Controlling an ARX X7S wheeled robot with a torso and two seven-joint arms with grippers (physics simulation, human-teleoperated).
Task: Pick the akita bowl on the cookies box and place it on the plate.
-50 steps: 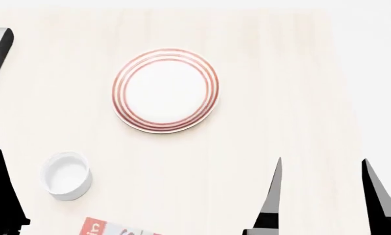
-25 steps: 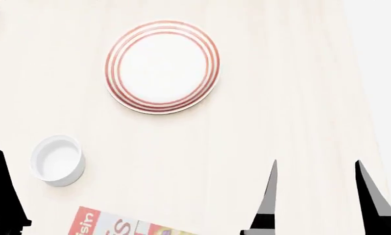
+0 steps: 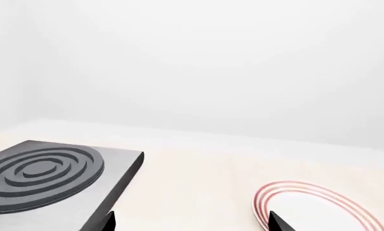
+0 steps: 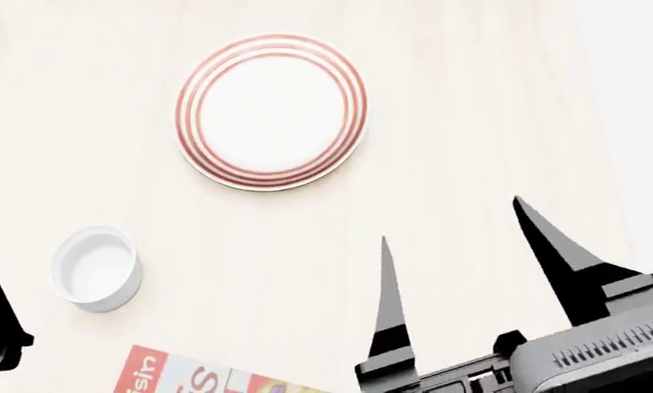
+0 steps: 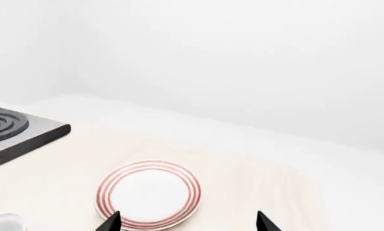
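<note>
Pale bench (image 4: 469, 123) carries the plate (image 4: 271, 110); the right gripper (image 4: 463, 246), spread and empty, needn't grope blind, the bowl being in view.

A pale, light-wood table (image 4: 304, 246) with faint grain fills the head view. Behind its far edge, the wrist views show a plain white wall (image 5: 243, 57) lit softly and evenly, with no sharp shadows. To the table's right lies bare white floor (image 4: 649, 123). No windows or other furniture appear.
</note>
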